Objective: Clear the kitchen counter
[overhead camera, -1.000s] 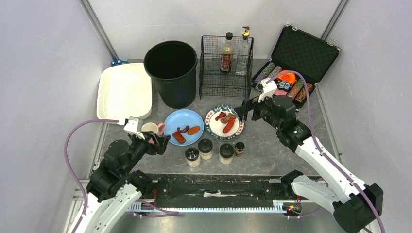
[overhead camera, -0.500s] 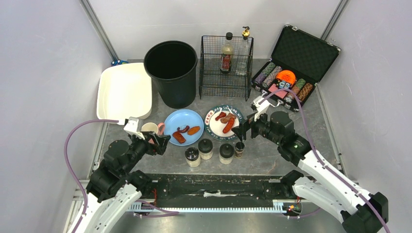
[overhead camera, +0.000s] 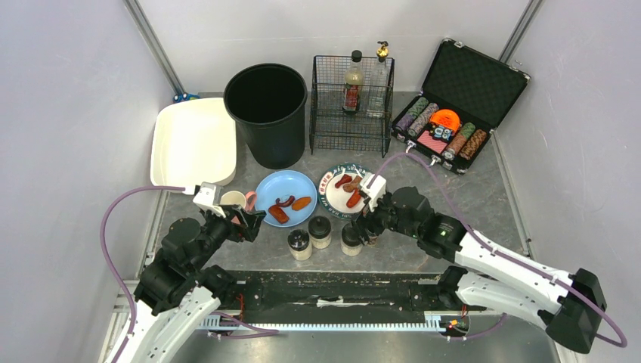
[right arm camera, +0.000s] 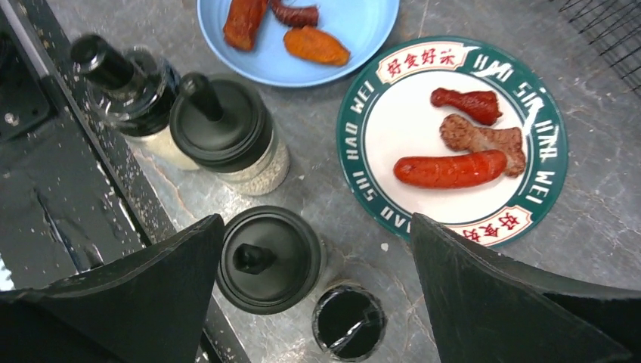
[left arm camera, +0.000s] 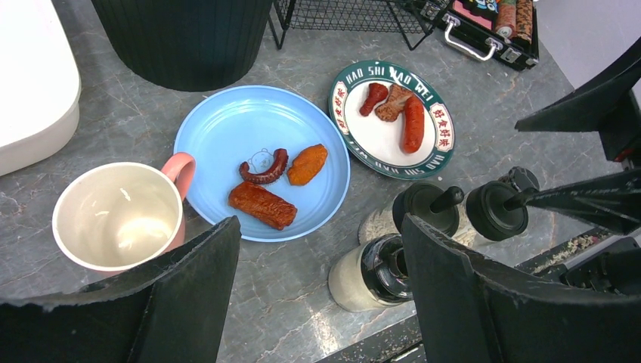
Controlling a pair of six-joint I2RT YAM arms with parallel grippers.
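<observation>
While nothing is gripped, the left gripper (overhead camera: 246, 223) (left arm camera: 319, 227) is held wide open near the mug (overhead camera: 233, 200) (left arm camera: 117, 215), at the near-left side of the blue plate (overhead camera: 276, 189) (left arm camera: 242, 128) (right arm camera: 363, 23). The right gripper (overhead camera: 369, 227) (right arm camera: 316, 227) is likewise spread wide, approx. at the near-right of the blue plate, w/ 1 black-lidded jar (right arm camera: 268, 257) & 1 small dark jar (right arm camera: 349, 321) framed between its fingers (right arm camera: 514, 302); contact cannot be confirmed. The kitchen counter (overhead camera: 453, 197) (left arm camera: 302, 68) (right arm camera: 605, 227) is found beneath the blue plate, extending past it on all sides.
</observation>
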